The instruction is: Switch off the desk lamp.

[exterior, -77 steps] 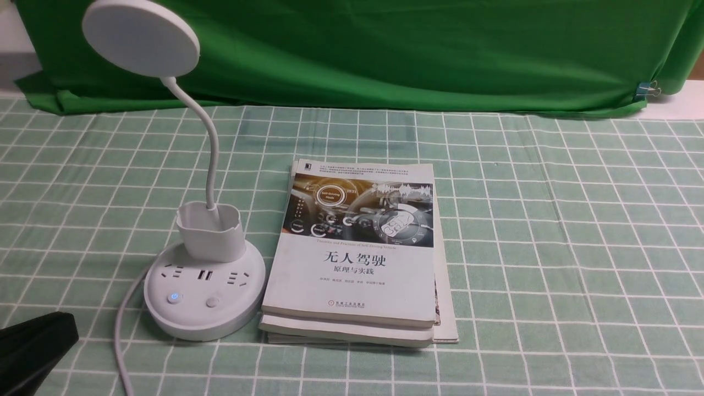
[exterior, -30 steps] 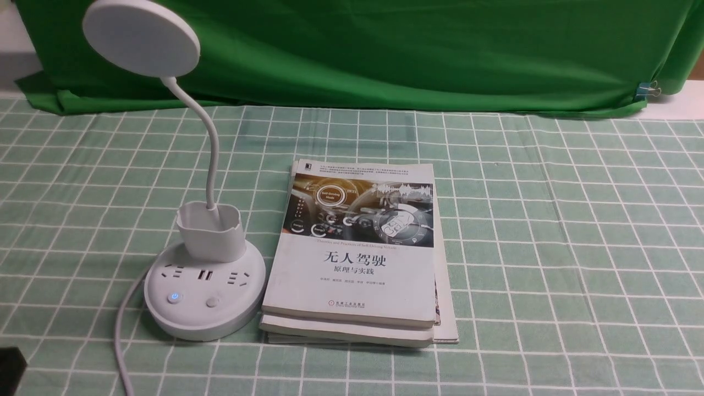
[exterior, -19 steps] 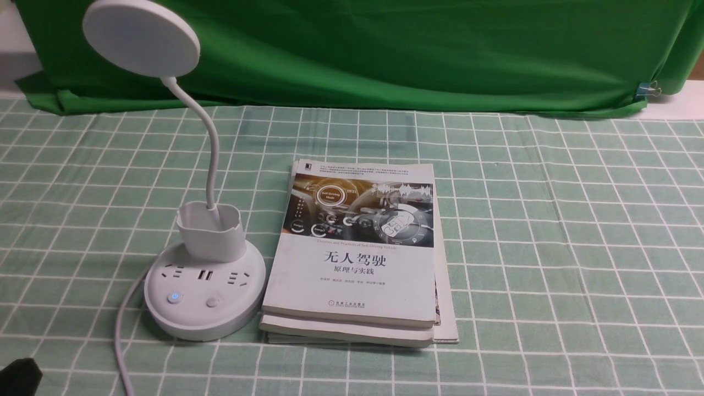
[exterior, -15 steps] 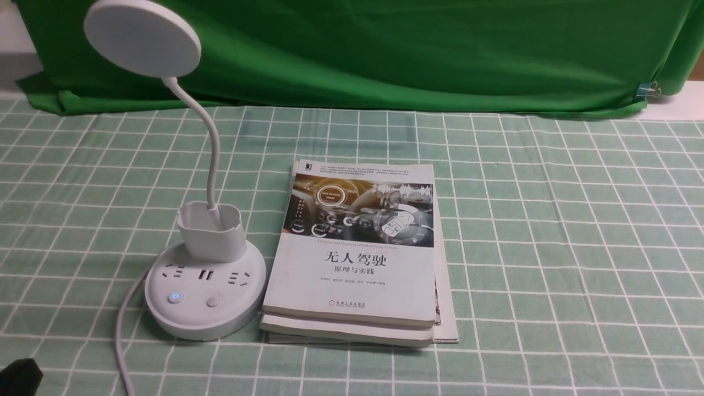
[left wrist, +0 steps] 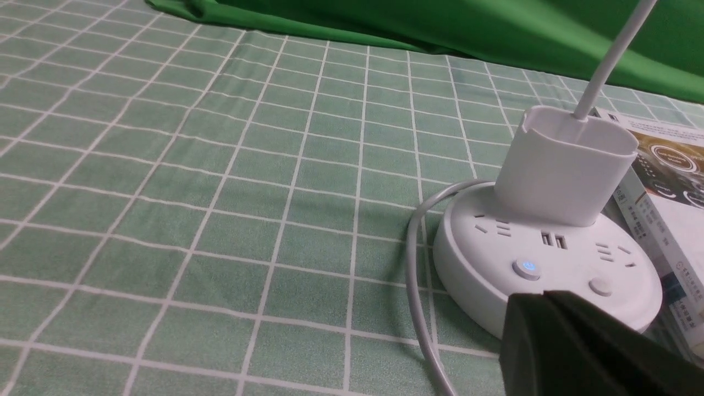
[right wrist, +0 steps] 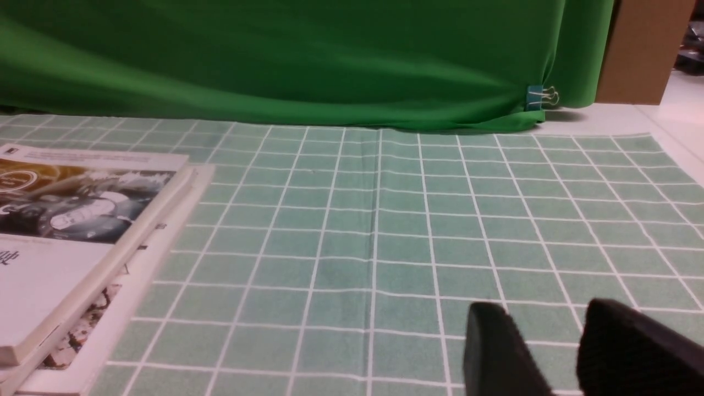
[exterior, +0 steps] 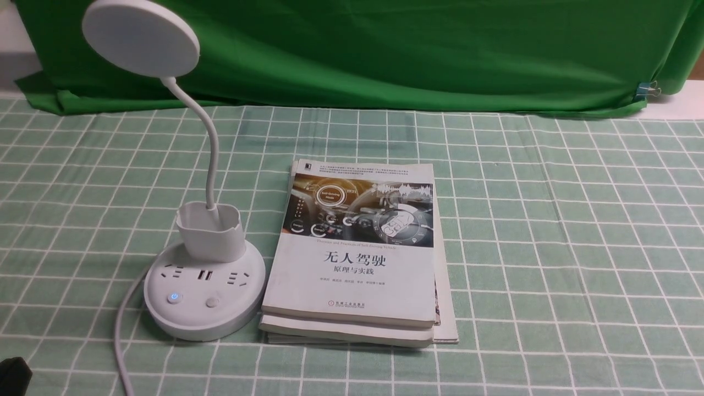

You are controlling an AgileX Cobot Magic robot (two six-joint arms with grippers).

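Note:
The white desk lamp (exterior: 204, 286) stands at the front left, with its disc head (exterior: 141, 37) up on a bendy neck, a cup holder (exterior: 210, 231) and a round base. The base carries a blue-lit button (exterior: 174, 297) and a plain button (exterior: 212, 301). In the left wrist view the lamp base (left wrist: 544, 264) lies just beyond my left gripper (left wrist: 544, 296), whose black jaws are pressed together and hold nothing. My left gripper shows as a black tip (exterior: 12, 374) at the bottom left corner. My right gripper (right wrist: 542, 313) is open and empty over bare cloth.
A stack of books (exterior: 355, 258) lies right beside the lamp base. The lamp's white cord (exterior: 121, 330) runs toward the front edge. A green-and-white checked cloth (exterior: 550, 247) covers the table, and a green backdrop (exterior: 412, 49) hangs at the back.
My left gripper has drawn back toward the bottom left corner, from a large black shape to a small tip. The lamp and books have not moved, and the blue button stays lit.

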